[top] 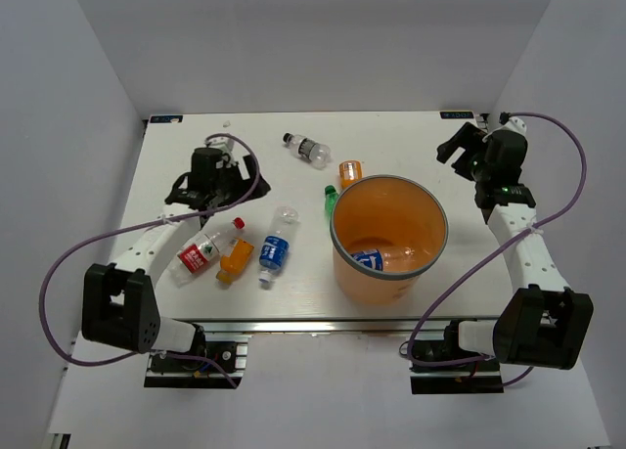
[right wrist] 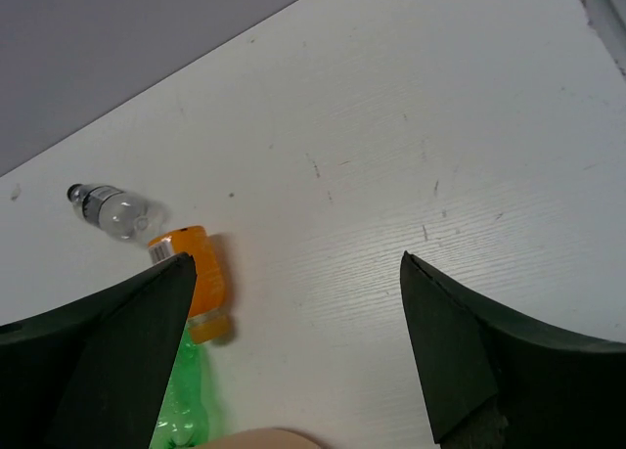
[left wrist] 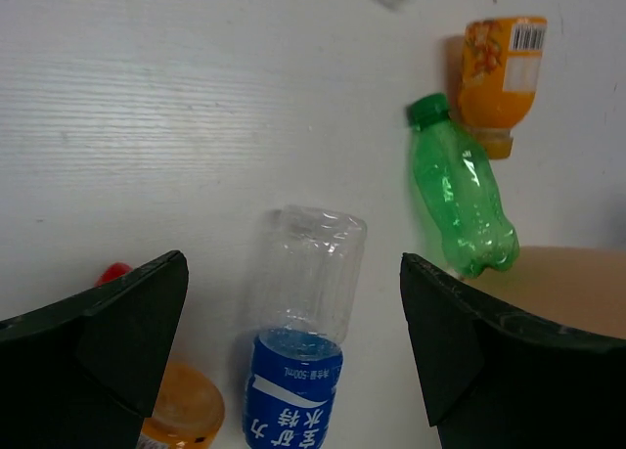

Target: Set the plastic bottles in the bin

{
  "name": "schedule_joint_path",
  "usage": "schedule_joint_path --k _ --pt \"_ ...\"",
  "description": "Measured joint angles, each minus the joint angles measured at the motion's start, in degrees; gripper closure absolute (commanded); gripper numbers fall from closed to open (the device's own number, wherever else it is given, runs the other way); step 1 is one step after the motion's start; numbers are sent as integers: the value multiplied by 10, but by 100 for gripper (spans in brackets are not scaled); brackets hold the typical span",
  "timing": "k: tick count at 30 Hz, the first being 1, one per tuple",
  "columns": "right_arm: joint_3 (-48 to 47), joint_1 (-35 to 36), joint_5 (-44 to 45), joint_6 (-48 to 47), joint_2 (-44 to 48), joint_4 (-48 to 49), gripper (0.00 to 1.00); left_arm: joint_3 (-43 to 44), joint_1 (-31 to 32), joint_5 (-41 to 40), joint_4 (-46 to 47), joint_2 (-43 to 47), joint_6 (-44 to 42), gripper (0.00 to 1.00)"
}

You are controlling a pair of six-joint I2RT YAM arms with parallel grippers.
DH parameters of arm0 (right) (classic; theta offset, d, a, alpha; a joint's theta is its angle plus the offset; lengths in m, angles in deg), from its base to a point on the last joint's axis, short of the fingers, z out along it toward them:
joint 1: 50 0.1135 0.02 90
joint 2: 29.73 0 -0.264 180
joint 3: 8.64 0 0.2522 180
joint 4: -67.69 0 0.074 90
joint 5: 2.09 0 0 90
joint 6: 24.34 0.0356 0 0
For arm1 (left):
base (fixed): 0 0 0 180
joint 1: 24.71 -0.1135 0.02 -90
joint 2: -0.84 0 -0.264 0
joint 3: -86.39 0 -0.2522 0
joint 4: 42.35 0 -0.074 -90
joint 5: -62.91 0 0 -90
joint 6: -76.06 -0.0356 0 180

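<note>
Closest to your left wrist camera, the left end effector [left wrist: 293, 268] hangs spread and empty, with the blue-label bottle [left wrist: 298, 322] framed between its fingers. That bottle lies on the desk [left wrist: 147, 97] beside an orange bottle [top: 236, 258] and a red-label bottle [top: 205, 251]. Your right end effector [right wrist: 293, 268] is likewise spread and holds nothing, near the desk's far right corner beyond the bin [top: 377, 285]. One bottle [top: 370, 260] lies in the bin; six wait outside. I judge this the approach step: reach forward and down, straddle the clear body, then pinch.
</note>
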Motion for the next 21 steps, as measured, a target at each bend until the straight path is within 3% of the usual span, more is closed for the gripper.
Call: schedule_joint_path --k 7,19,21 --pt "7 -9 -35 13 -1 6 11 -1 93 -4 4 -59 -24 2" --pt "24 -40 -80 12 -50 4 11 -5 152 -11 -13 -151 -42 2" --pt "40 -52 -91 16 -51 9 11 -5 164 -14 -19 -166 -42 6"
